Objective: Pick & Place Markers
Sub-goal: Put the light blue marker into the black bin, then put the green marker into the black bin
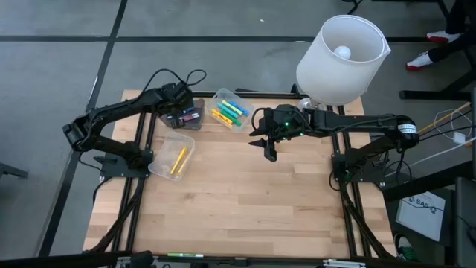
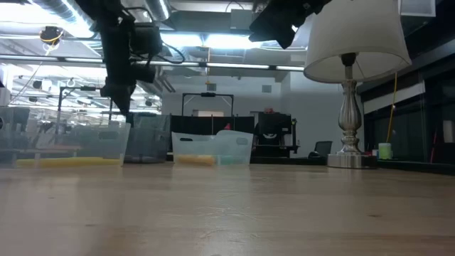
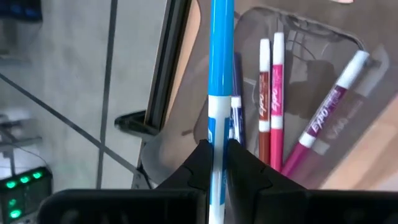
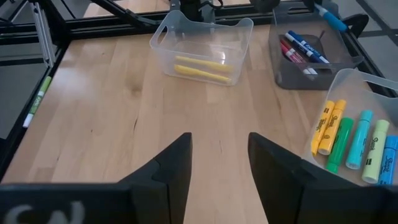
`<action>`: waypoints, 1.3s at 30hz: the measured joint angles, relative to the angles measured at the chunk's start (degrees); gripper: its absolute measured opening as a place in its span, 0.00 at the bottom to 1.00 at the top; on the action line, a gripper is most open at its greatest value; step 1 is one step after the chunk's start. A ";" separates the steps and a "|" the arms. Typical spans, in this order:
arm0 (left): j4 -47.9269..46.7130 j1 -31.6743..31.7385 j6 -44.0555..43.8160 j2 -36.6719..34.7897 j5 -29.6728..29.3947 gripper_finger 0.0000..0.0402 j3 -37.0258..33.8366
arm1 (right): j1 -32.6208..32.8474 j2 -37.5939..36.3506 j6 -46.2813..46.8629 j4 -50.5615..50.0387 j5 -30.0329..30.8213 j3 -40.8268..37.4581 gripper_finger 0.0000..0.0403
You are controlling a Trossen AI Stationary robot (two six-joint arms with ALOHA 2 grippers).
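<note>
- Holding a blue marker (image 3: 221, 68) clamped between its fingers, the left gripper (image 1: 181, 103) hangs over the dark bin (image 1: 184, 117) at the table's back-left; the marker sticks straight out past the fingertips, above the bin
- In the left wrist view the dark bin holds more markers: a brown-red one (image 3: 264, 99), a pink one (image 3: 277, 93) and a magenta one (image 3: 329, 106) lying slanted, with a blue-labelled one partly hidden behind the held marker
- The right gripper (image 1: 269, 149) hovers above bare wood near the table's middle, just in front of the clear bin of highlighters (image 1: 230, 110); its fingers stand apart and hold nothing, as the right wrist view shows
- That clear bin (image 4: 367, 124) holds orange, yellow, green and blue highlighters lying side by side
- A second clear bin (image 1: 172, 156) sits at the table's left edge, in front of the dark bin, with yellow markers (image 4: 202, 67) lying on its floor
- The wooden table (image 1: 245, 201) is otherwise bare toward the front
- A white-shaded lamp (image 1: 341, 59) stands at the back-right corner, beside the right arm
- In the low view the three bins stand in a row far across the tabletop, with the left arm reaching down over them
</note>
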 joint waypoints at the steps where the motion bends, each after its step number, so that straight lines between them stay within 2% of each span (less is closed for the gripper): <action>1: 1.13 -0.01 0.65 0.00 0.00 0.05 -0.60 | 0.00 0.00 0.02 0.00 0.01 0.00 0.39; 8: 3.80 0.12 3.17 0.25 0.43 0.05 -2.26 | 0.02 0.00 1.10 0.06 0.02 0.00 0.39; 15: 5.53 1.14 4.99 3.46 1.51 0.06 -2.26 | 0.02 0.00 1.28 0.37 0.02 0.00 0.39; 27: 5.46 1.05 4.06 4.68 -0.23 0.29 -2.25 | 0.02 0.00 1.73 0.39 0.04 0.00 0.39; 32: 3.11 0.93 0.79 3.73 -1.19 0.33 0.90 | 0.02 0.00 1.26 0.39 0.07 0.00 0.39; 39: 0.53 -1.58 -4.92 0.48 3.56 0.33 6.58 | 0.04 0.00 1.24 0.39 0.07 0.00 0.39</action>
